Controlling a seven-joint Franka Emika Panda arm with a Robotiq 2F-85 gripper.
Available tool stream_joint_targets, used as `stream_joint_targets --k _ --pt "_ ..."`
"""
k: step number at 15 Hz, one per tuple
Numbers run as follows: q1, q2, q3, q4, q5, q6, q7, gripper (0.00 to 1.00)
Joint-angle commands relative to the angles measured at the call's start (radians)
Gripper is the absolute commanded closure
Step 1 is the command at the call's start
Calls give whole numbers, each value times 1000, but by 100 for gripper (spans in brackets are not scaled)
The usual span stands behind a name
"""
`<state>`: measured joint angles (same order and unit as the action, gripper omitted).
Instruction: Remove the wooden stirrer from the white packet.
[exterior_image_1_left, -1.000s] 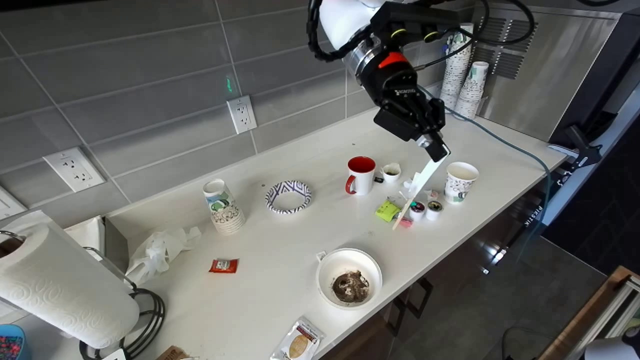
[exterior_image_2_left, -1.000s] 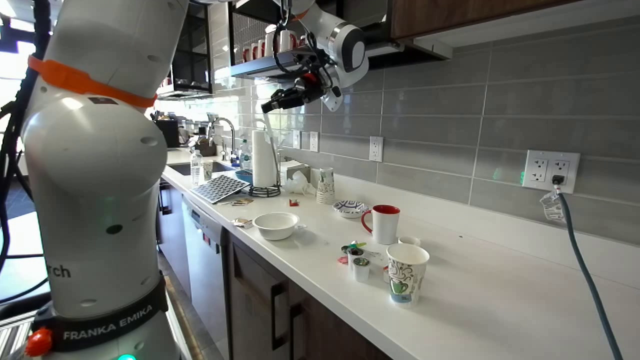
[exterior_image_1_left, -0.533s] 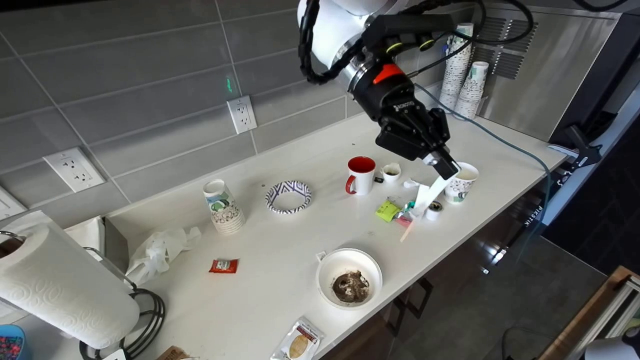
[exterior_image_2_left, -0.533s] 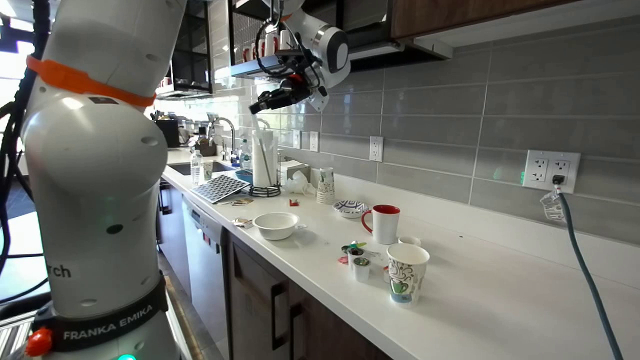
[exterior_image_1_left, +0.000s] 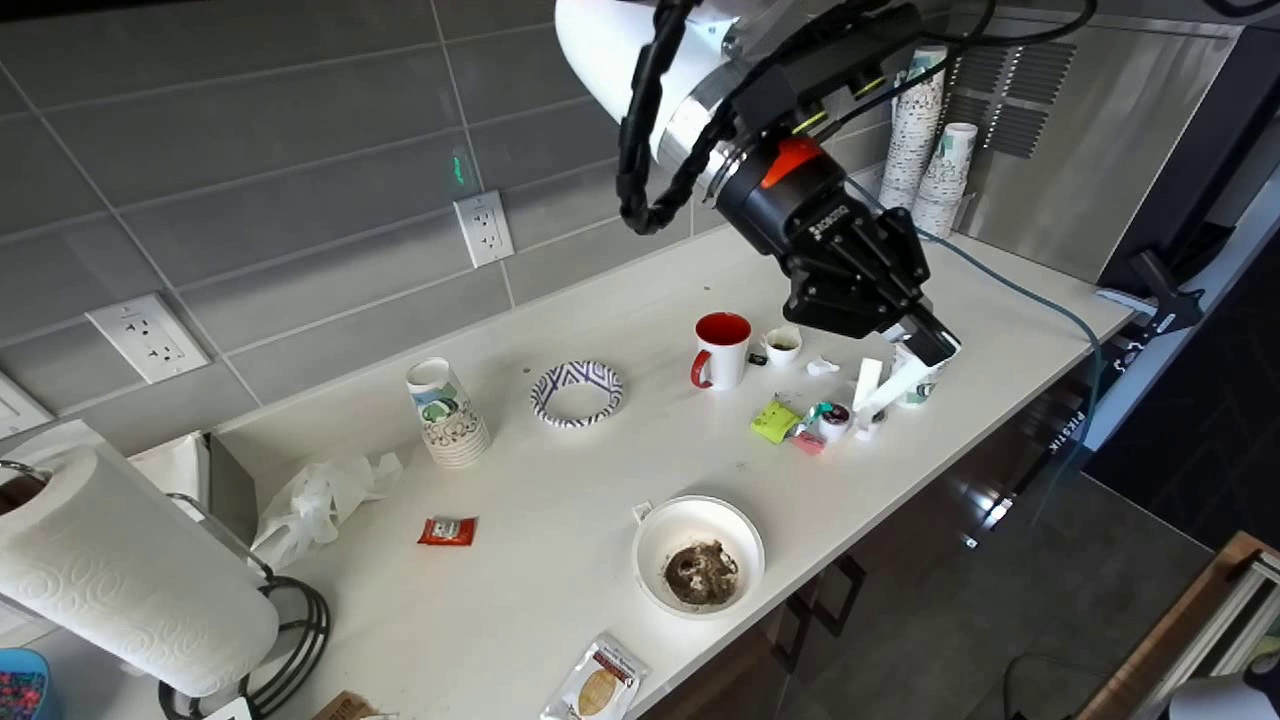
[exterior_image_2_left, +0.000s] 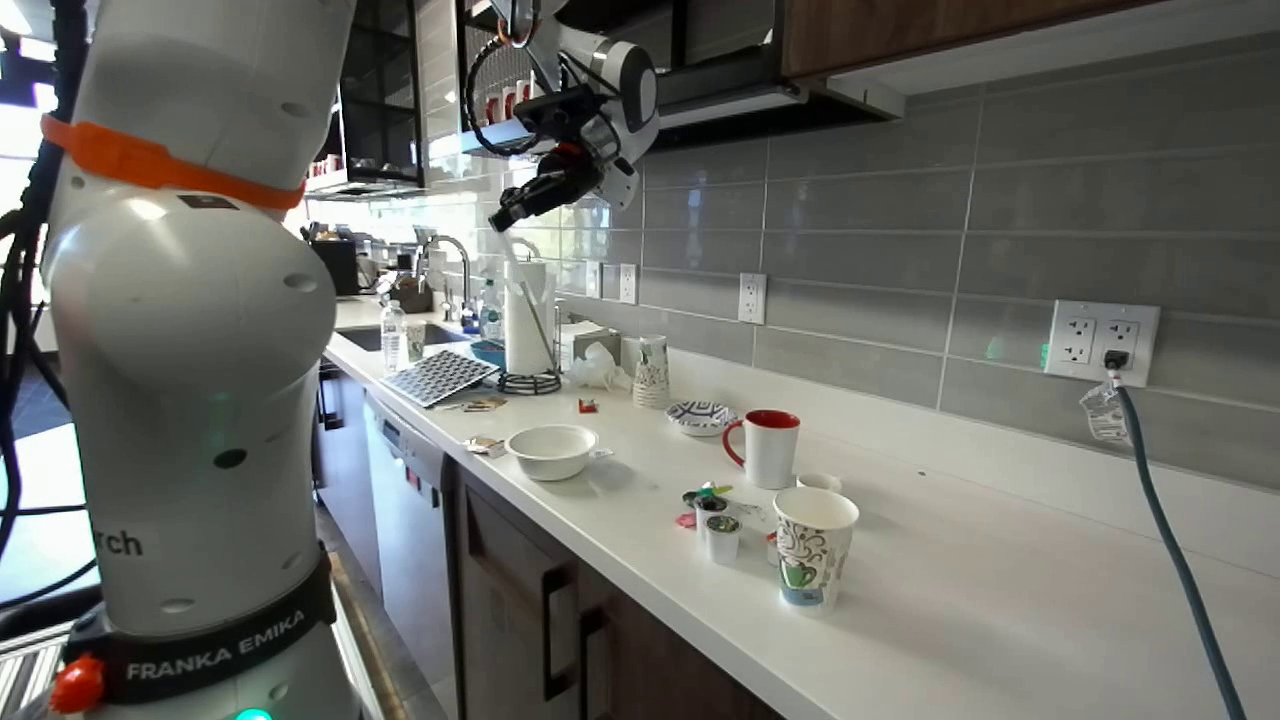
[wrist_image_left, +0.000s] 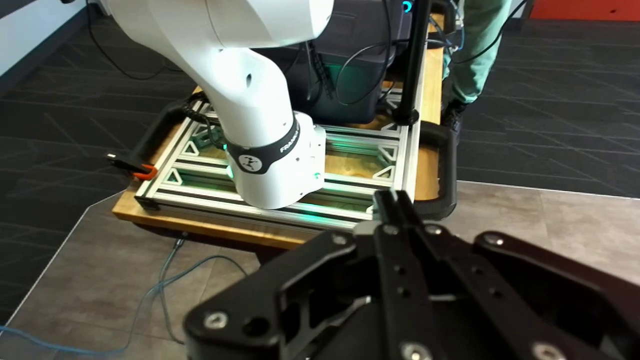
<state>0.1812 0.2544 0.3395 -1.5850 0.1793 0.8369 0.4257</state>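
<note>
My gripper (exterior_image_1_left: 940, 350) is shut on the top end of the white packet (exterior_image_1_left: 900, 385), above the counter. The packet slants down from the fingertips, with a white flap beside its lower end. In an exterior view the gripper (exterior_image_2_left: 500, 222) is high, with the packet (exterior_image_2_left: 508, 248) hanging under it. The wooden stirrer (exterior_image_2_left: 538, 325) looks like a thin, dark line sticking out below the packet, in front of the paper towel roll. I cannot make out the stirrer in the view from above. In the wrist view the fingertips (wrist_image_left: 392, 195) are together, with only a thin pale edge between them.
A white paper cup (exterior_image_2_left: 815, 550) stands partly behind the packet in an exterior view. A red-and-white mug (exterior_image_1_left: 722, 365), creamer pods (exterior_image_1_left: 832, 425) and a green sachet (exterior_image_1_left: 775, 421) are nearby. A white bowl (exterior_image_1_left: 650, 560) stands near the counter's front edge.
My gripper has moved right and down in an exterior view, and left in the view along the counter. The packet moved with it. The stirrer's pale tip no longer shows in the view from above.
</note>
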Motion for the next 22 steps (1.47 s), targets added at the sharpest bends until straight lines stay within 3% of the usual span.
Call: stream_joint_targets --k 1,6,10,14,16,19,20,21,22 --pt "55 -34 -62 -3 -115 0 -74 100" --pt "62 -74 -93 -24 -216 62 -178 100" --pt "48 -96 -115 -53 -228 112 -225 100" --pt "35 -129 -129 -100 -257 257 -340 100" --pt "39 -116 -136 -91 -281 230 -331 100" --pt "38 -146 -129 -115 -305 338 -424 100" --pt "43 -128 -136 -99 -314 272 -363 100" --pt "32 -157 -134 -132 -286 367 -433 100" --pt "35 -151 -136 -127 -299 349 -412 100"
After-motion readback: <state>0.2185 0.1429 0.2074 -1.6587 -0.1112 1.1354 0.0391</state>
